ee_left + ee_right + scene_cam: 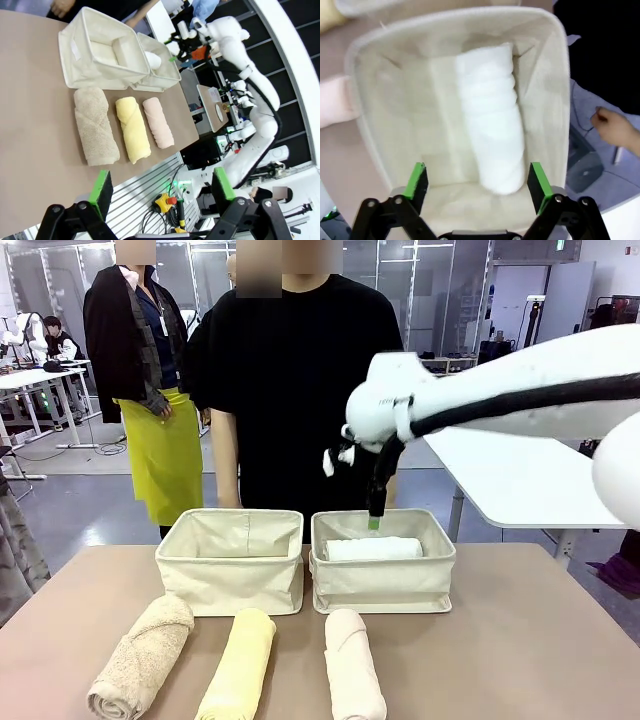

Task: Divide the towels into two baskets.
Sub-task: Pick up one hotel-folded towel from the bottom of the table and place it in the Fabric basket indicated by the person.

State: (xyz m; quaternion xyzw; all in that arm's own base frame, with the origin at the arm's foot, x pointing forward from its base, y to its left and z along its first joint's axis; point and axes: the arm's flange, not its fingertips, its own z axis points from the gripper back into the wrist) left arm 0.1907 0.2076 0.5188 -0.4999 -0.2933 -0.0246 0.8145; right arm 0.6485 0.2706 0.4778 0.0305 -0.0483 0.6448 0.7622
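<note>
The right gripper (476, 175) hangs with jaws spread wide over the white towel (492, 130), which lies in the right-hand basket (385, 590); it seems just clear of the towel. The tan towel (143, 655), yellow towel (240, 665) and pinkish towel (353, 668) lie side by side on the desk (520, 640). The left gripper (162, 189) is spread open, holding nothing.

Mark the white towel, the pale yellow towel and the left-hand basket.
white towel (492, 135), right wrist view, middle of the roll.
pale yellow towel (240, 665), front view, middle of the roll.
left-hand basket (230, 585), front view, its near outer wall.
</note>
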